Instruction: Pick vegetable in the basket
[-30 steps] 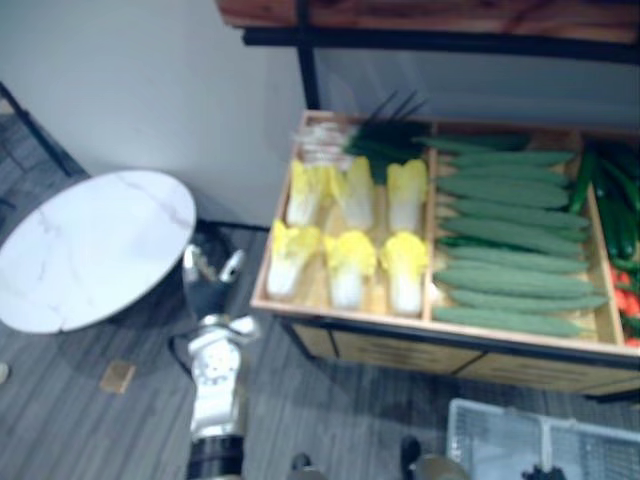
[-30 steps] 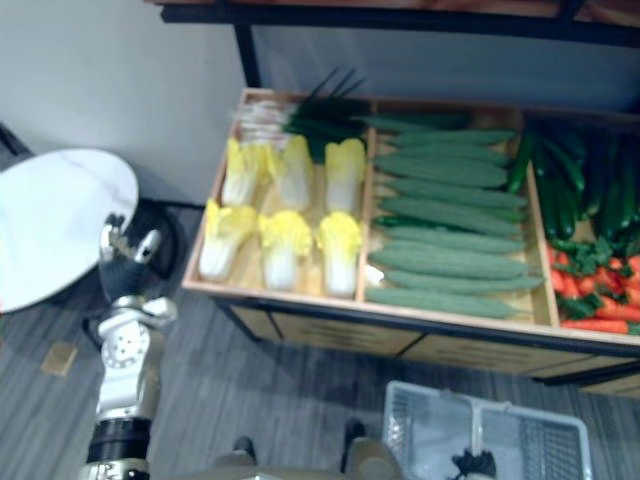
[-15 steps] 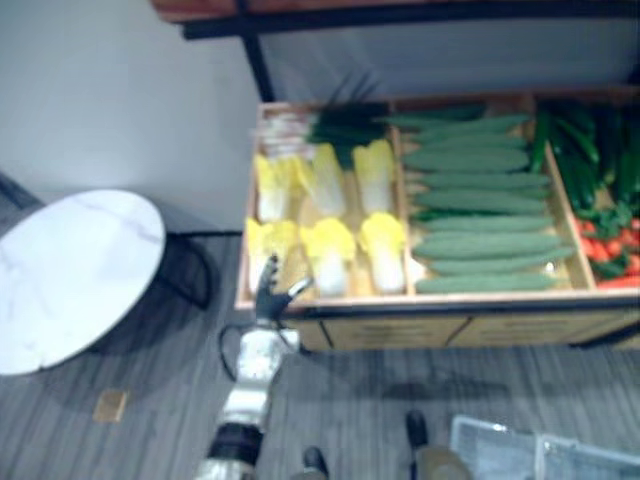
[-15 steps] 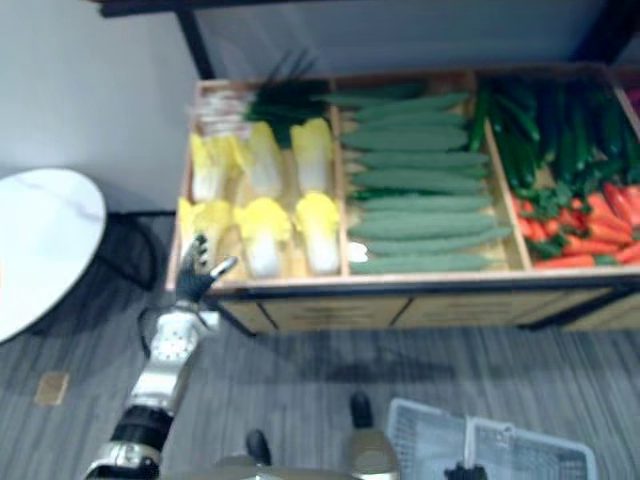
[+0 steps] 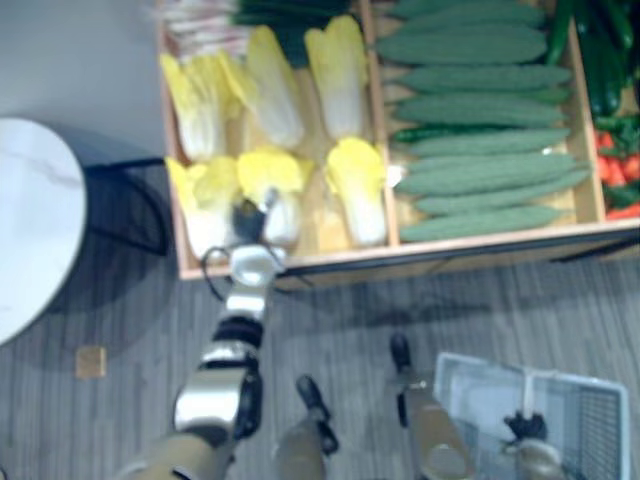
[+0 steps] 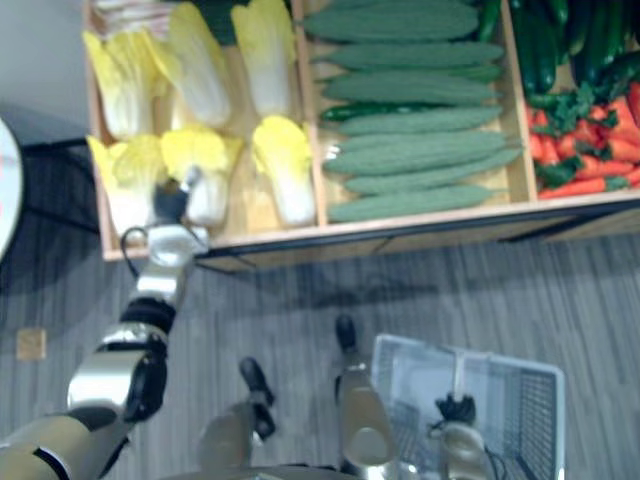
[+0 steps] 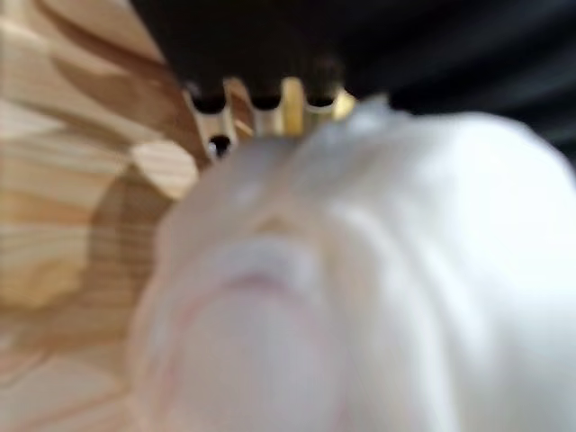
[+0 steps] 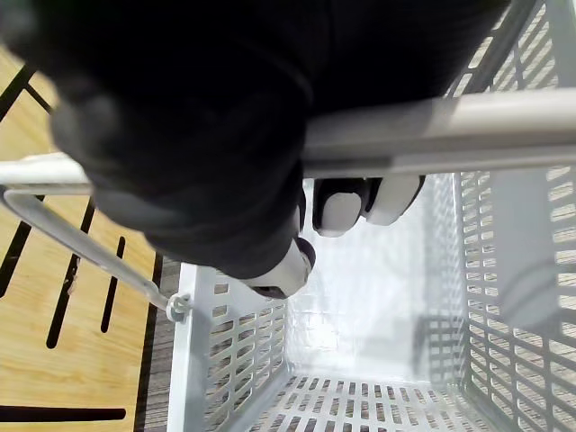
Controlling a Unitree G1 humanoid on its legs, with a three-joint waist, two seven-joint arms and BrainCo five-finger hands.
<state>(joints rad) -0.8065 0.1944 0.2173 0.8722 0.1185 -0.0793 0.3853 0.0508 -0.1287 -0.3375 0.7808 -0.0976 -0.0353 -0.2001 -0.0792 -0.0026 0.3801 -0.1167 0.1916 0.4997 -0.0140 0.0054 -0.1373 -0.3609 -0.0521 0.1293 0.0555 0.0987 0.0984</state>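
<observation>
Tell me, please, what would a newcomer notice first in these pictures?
The wooden stand packed with yellow-white cabbages and long green cucumbers draws the eye first. The left hand reaches among the front cabbages, while the right hand is curled round the handle of a white basket at lower right.

Even, dim indoor light; soft shadow under the crate (image 5: 480,245).

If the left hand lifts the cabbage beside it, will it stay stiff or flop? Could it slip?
The cabbage looks thick at its white base, so it is probably stiff there; its yellow leafy top may flop. The smooth rounded base might slip from the left hand.
</observation>
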